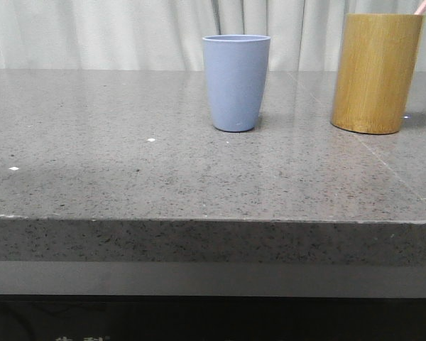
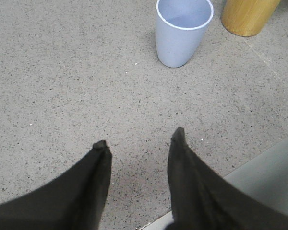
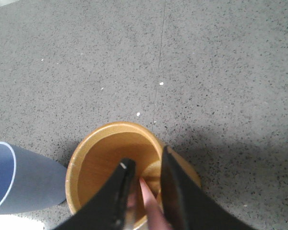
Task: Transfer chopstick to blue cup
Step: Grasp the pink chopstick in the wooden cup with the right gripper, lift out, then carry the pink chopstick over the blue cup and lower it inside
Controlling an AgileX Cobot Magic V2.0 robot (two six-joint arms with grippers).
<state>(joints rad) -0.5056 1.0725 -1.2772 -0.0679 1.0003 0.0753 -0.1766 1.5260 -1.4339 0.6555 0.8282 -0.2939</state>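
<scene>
Pale pink thin chopstick (image 3: 151,206) stands between the right gripper's (image 3: 146,165) narrowly parted fingers, inside the tan bamboo cylinder holder (image 3: 93,163); the left gripper (image 2: 140,139) is spread, light-blue tapered cup (image 2: 182,31) ahead of it

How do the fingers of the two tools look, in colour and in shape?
Both tools have two dark, nearly black, matte fingers that taper toward the tips. On the left tool the fingers are broad and end in blunt points. On the right tool the fingers look narrower and flatter. I can make out no cables or markings.
</scene>
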